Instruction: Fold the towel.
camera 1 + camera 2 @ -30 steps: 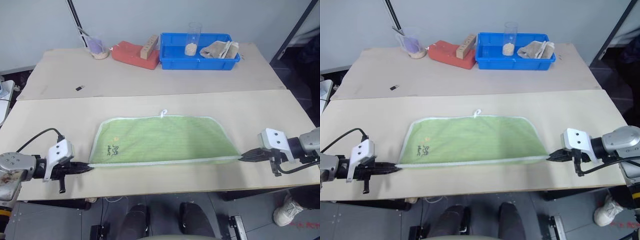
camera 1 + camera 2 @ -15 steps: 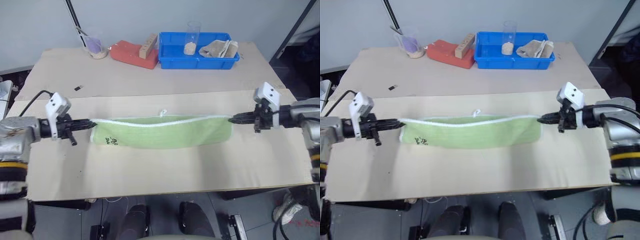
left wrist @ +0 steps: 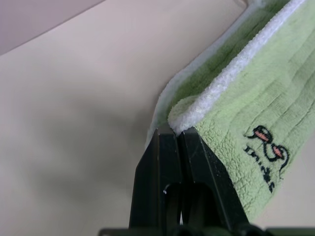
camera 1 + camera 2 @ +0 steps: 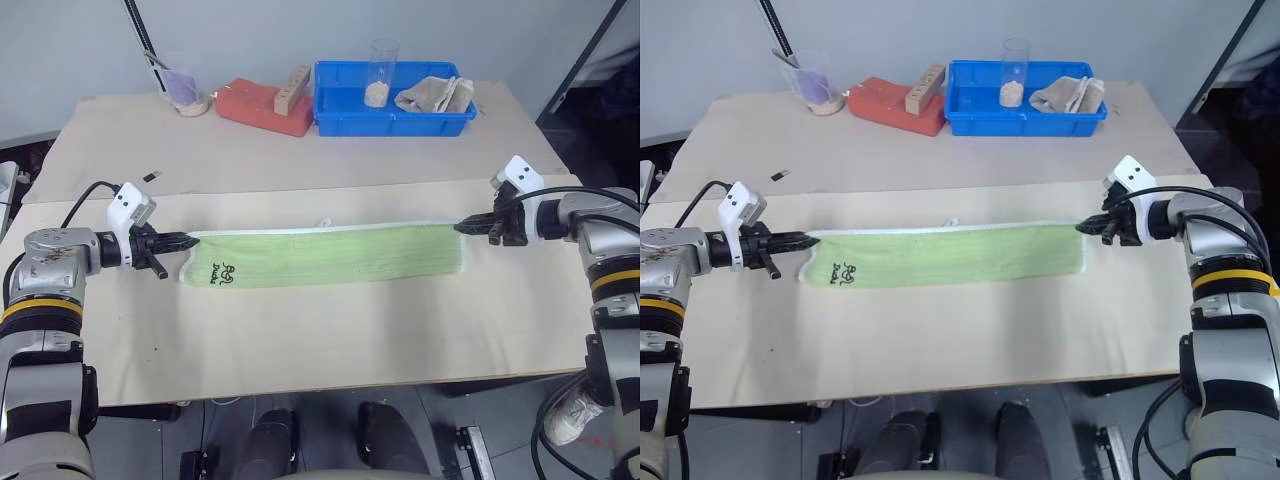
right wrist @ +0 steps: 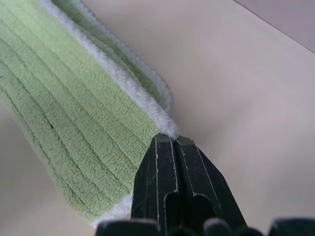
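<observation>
The light green towel (image 4: 330, 257) with white edging lies doubled over as a long narrow strip across the near table, its dark logo (image 4: 224, 272) at the left end. My left gripper (image 4: 186, 240) is shut on the towel's upper left corner, and the left wrist view shows the white hem (image 3: 231, 71) pinched at its tips (image 3: 176, 132). At the other end my right gripper (image 4: 461, 228) is shut on the upper right corner; the right wrist view has the hem (image 5: 142, 98) clamped at its tips (image 5: 170, 138). The held edge sits over the far edge of the towel.
On the far table stand a blue bin (image 4: 392, 100) with a beige cloth (image 4: 436, 94) and a clear cup (image 4: 381, 72), a red block (image 4: 262, 106) with a wooden piece on it, and a beaker (image 4: 180, 88). A small dark object (image 4: 150, 177) lies at far left.
Both grippers carried the near edge of the towel up and away over the far edge, turning the flat spread towel into a narrow doubled strip. The logo now faces up on the top layer.
</observation>
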Action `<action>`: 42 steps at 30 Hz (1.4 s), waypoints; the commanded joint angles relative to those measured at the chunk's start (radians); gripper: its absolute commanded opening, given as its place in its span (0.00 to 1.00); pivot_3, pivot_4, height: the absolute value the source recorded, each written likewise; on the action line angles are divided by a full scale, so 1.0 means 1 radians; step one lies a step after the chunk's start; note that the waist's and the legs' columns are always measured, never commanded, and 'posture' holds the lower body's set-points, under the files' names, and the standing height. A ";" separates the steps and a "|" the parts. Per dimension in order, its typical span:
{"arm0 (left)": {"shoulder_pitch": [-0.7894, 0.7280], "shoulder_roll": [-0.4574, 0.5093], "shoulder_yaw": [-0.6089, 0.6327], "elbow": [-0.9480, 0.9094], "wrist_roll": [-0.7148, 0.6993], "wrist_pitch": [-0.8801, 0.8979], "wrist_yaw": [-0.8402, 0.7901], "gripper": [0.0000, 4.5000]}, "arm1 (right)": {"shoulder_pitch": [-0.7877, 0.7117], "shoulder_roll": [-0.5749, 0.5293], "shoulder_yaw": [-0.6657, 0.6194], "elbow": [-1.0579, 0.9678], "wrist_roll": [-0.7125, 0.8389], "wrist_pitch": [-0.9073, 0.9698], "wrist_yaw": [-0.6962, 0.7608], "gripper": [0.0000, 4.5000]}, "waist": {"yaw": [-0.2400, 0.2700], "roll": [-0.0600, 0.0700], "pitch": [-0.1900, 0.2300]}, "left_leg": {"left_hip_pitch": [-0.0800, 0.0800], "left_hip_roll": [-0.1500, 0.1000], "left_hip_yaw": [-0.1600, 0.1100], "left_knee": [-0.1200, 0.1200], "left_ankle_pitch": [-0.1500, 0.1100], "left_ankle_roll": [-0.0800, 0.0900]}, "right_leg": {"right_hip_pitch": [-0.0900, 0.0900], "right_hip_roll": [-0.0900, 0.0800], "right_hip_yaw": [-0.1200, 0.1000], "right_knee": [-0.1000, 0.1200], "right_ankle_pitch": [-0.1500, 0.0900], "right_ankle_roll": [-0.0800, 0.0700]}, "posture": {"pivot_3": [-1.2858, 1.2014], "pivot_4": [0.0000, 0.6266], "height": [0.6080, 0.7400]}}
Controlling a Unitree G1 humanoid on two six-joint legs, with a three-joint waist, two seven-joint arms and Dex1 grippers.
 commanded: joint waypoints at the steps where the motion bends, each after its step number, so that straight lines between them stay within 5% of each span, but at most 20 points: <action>1: -0.034 -0.016 0.007 0.029 0.023 -0.042 0.041 0.00 | -0.032 0.018 -0.022 0.013 -0.011 -0.012 -0.039 0.00 | 0.000 0.000 0.000 | 0.000 0.000 0.000 0.000 0.000 0.000 | 0.000 0.000 0.000 0.000 0.000 0.000 | 0.52 0.24 1.00; 7: -0.066 -0.052 0.018 0.082 0.046 -0.065 0.103 0.00 | -0.053 0.053 -0.030 0.049 -0.031 -0.004 -0.105 0.00 | 0.000 0.000 0.000 | -0.001 0.000 0.000 0.000 0.000 0.000 | -0.001 0.000 0.000 0.001 0.000 0.000 | 0.52 0.24 1.00; 9: -0.076 -0.059 0.022 0.097 0.051 -0.068 0.140 0.00 | -0.053 0.054 -0.033 0.052 -0.030 -0.009 -0.112 0.14 | 0.001 0.000 0.000 | -0.001 0.000 -0.001 0.000 0.000 0.000 | -0.001 0.000 0.000 0.001 0.000 0.000 | 0.52 0.24 1.00; 18: -0.073 -0.048 0.027 0.112 0.062 -0.127 0.175 0.95 | -0.041 0.039 -0.089 -0.001 -0.006 -0.018 -0.161 0.82 | -0.001 0.000 0.000 | -0.001 0.000 -0.001 0.000 0.000 0.000 | -0.001 0.000 0.000 0.001 0.000 0.000 | 0.52 0.24 1.00; 19: -0.068 -0.040 0.033 0.100 0.058 -0.136 0.172 1.00 | -0.028 0.030 -0.104 -0.031 0.003 -0.011 -0.164 0.90 | 0.000 0.000 0.000 | -0.001 0.000 -0.001 0.000 0.000 0.000 | -0.001 0.000 0.000 0.000 0.000 0.000 | 0.52 0.24 1.00; 21: -0.055 -0.026 0.046 0.067 0.047 -0.158 0.163 1.00 | 0.006 0.013 -0.133 -0.101 0.016 0.006 -0.175 0.99 | 0.000 0.000 0.000 | -0.001 0.000 -0.001 0.000 0.000 0.000 | -0.001 0.000 0.000 0.001 0.000 0.000 | 0.52 0.24 1.00; 24: 0.020 -0.002 0.053 -0.160 -0.003 -0.200 0.074 1.00 | 0.149 -0.007 -0.250 -0.333 0.095 0.126 -0.230 0.99 | 0.003 0.000 0.000 | -0.002 0.001 -0.001 0.000 0.000 0.000 | -0.002 -0.001 0.000 0.001 0.000 0.000 | 0.52 0.24 1.00; 33: 0.235 0.004 -0.010 -0.836 -0.220 0.039 -0.081 1.00 | 0.618 0.108 -0.571 -0.999 0.333 0.641 -0.485 0.99 | 0.017 0.000 -0.001 | -0.011 0.001 -0.002 0.002 0.000 0.000 | -0.009 -0.002 0.005 0.003 0.001 0.002 | 0.52 0.24 1.00; 42: 0.217 -0.038 -0.070 -0.910 -0.234 0.059 -0.085 1.00 | 0.706 0.315 -0.725 -1.224 0.530 1.015 -0.666 0.99 | 0.007 0.000 -0.001 | 0.003 0.002 -0.002 0.001 0.000 0.001 | 0.003 0.003 0.007 -0.002 0.001 0.002 | 0.52 0.24 1.00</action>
